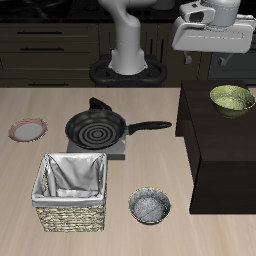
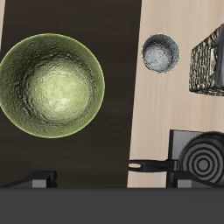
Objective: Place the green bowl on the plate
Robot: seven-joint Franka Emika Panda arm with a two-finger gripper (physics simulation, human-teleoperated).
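The green bowl [image 1: 232,97] [image 2: 52,85] sits upright on a dark raised cabinet [image 1: 222,150], in front of and off to one side of the gripper [image 1: 210,35], which hovers higher without touching it; whether its jaws are apart cannot be told. The plate [image 1: 27,130] lies far across the table.

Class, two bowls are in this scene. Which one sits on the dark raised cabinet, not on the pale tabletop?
The green bowl, olive with a paler rim, sits on the dark cabinet. The grey speckled bowl rests on the pale table, beside the wicker basket.
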